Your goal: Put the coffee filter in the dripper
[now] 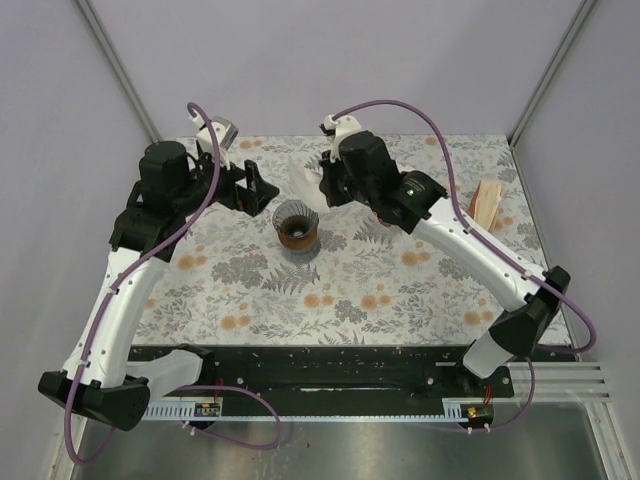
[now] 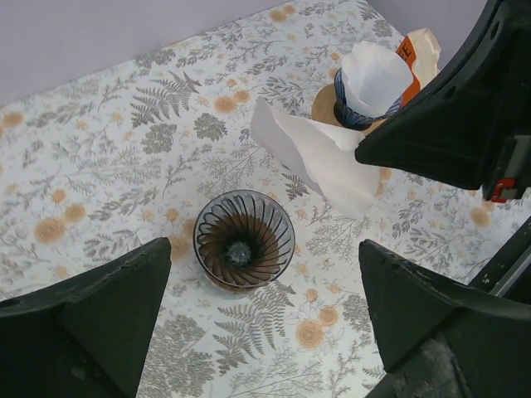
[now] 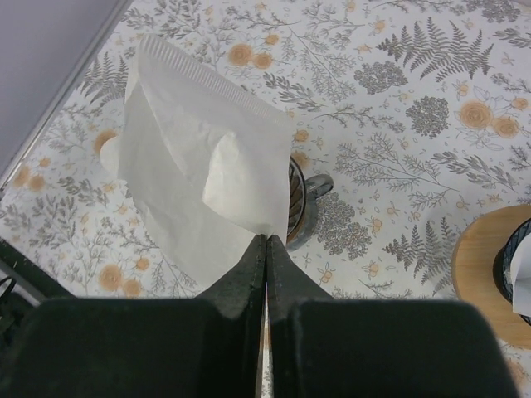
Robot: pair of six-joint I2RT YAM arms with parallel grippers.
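Observation:
The ribbed glass dripper (image 1: 297, 225) stands upright on the floral table; it is empty in the left wrist view (image 2: 244, 240). My right gripper (image 1: 318, 186) is shut on the lower edge of a white paper coffee filter (image 1: 300, 172), held in the air just behind and above the dripper. In the right wrist view the filter (image 3: 199, 174) fans out beyond the closed fingertips (image 3: 266, 240) and hides most of the dripper (image 3: 303, 207). The filter also shows in the left wrist view (image 2: 319, 162). My left gripper (image 1: 262, 195) is open and empty, left of the dripper, its fingers (image 2: 99, 315) wide apart.
A dark cup with more white filters (image 2: 369, 79) stands on a round wooden coaster (image 3: 489, 282) to the right of the dripper. A tan pack (image 1: 488, 203) stands at the table's right edge. Purple walls and metal frame posts (image 1: 115, 60) enclose the back.

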